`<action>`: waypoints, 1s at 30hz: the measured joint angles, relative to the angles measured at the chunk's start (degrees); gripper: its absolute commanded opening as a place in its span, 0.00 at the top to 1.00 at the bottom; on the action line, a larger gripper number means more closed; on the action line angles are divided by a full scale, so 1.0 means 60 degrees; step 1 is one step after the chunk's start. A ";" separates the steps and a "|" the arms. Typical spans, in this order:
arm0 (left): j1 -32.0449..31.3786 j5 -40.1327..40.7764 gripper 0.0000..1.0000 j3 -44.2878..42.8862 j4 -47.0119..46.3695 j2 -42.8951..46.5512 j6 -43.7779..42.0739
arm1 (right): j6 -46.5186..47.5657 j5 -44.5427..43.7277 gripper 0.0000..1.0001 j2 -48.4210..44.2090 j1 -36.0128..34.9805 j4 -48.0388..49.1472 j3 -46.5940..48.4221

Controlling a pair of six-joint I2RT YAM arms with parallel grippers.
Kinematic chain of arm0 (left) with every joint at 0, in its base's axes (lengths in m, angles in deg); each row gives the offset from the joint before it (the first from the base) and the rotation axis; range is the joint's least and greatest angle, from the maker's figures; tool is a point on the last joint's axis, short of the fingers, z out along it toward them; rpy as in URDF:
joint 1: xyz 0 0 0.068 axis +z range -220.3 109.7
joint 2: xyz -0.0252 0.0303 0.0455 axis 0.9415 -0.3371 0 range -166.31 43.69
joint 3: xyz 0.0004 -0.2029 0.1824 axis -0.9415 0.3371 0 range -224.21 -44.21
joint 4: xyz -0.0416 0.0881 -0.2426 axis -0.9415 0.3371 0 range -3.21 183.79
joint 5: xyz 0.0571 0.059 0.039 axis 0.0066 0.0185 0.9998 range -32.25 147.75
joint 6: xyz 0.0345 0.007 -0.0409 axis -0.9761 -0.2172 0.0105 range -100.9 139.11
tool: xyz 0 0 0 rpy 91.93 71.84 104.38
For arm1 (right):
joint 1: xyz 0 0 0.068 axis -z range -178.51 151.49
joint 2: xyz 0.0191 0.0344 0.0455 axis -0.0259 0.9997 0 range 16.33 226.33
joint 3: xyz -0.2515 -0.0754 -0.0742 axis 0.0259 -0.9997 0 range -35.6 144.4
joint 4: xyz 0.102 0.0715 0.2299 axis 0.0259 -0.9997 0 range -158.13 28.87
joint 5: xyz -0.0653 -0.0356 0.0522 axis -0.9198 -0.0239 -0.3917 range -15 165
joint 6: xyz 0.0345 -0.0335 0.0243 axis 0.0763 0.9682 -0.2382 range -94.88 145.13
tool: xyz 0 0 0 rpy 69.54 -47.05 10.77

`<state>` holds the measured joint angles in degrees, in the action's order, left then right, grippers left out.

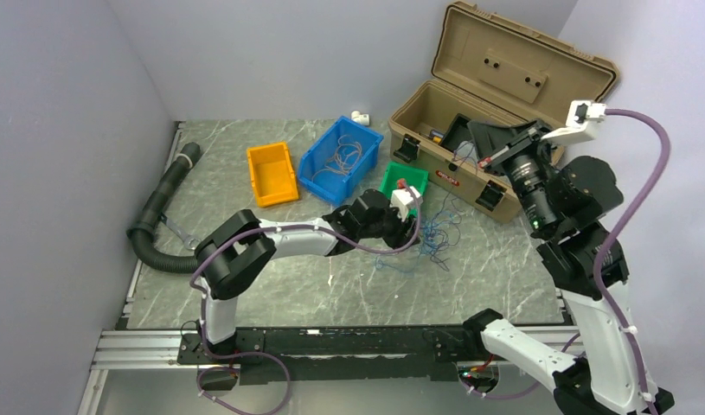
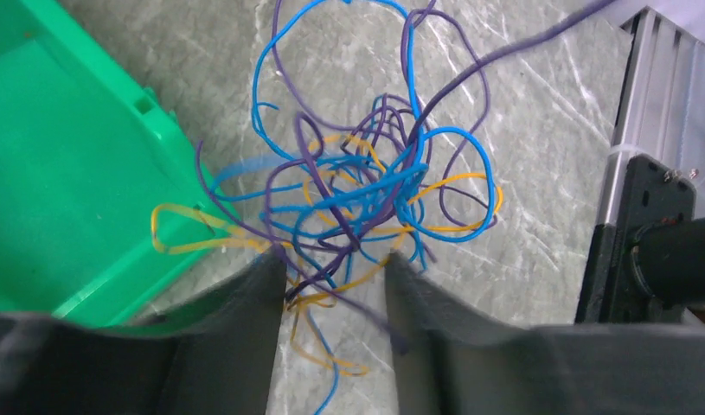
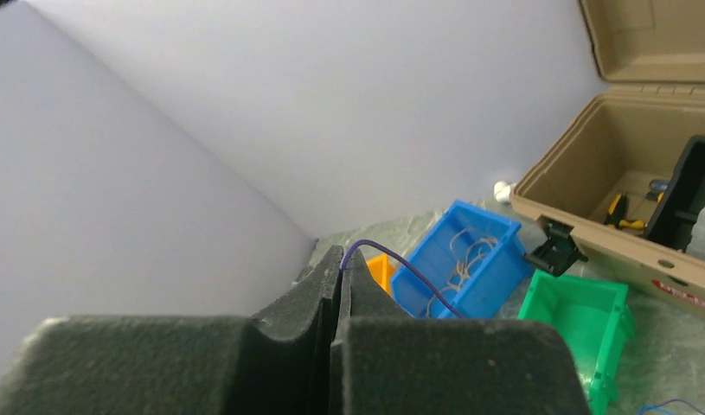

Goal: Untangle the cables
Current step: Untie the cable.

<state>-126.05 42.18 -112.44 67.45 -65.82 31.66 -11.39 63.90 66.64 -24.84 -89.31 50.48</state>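
- Cables (image 2: 366,194): tangled heap on the table, just beside the green bin (image 2: 63,173).
- Left claw (image 2: 336,264): jaws apart, straddling the near strands, probably to anchor the heap.
- Right claw (image 3: 340,259): raised, clamped on a purple strand (image 3: 400,268), presumably to pull it out.

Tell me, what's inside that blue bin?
A loose heap of thin tan wires lies in the blue bin; whatever sits beneath them is covered.

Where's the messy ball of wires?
The tangle lies on the table, middle of the top view, just right of the green bin, at the left gripper's tips.
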 measured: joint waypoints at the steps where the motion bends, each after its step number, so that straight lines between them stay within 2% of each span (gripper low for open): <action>1: 0.0000 0.0025 0.80 0.0076 -0.0044 0.0004 0.0095 | 0.0022 -0.0120 1.00 -0.0004 0.0000 -0.0018 0.0138; 3: 0.0018 0.0226 0.97 0.0477 -0.0357 0.0168 0.0076 | 0.0109 -0.0452 1.00 -0.0047 0.0000 -0.0040 0.0444; 4: 0.0025 0.0313 1.00 0.0761 -0.0452 0.0324 0.0127 | 0.0168 -0.0619 1.00 -0.0091 0.0000 -0.0040 0.0532; 8: 0.0025 0.0528 1.00 0.2084 -0.0586 0.1348 0.0149 | 0.0382 -0.1705 1.00 -0.0463 0.0000 -0.0098 0.0627; 12: 0.0076 0.0736 1.00 0.3355 -0.0193 0.3049 0.0237 | 0.0503 -0.3359 1.00 -0.1107 0.0000 -0.0160 0.0342; 17: 0.0630 0.0856 1.00 0.4411 0.1107 0.5370 0.0372 | 0.0481 -0.5166 1.00 -0.1810 0.0007 -0.0441 -0.0984; 21: 0.1501 0.0969 1.00 0.5523 0.2211 0.7260 0.0616 | 0.0018 -0.6156 1.00 -0.1698 0.0007 -0.1443 -0.2244; 26: 0.2240 0.1432 1.00 0.6470 0.3891 0.9005 0.0863 | -0.0790 -0.6532 1.00 -0.1588 0.0007 -0.2561 -0.4313; 30: 0.2382 0.1898 1.00 0.6819 0.4586 0.9981 0.0951 | -0.1129 -0.6047 1.00 -0.1596 0.0007 -0.2849 -0.5493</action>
<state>-111.75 53.56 -71.53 94.97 -5.93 37.37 -18.16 27.62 57.06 -24.80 -106.40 17.52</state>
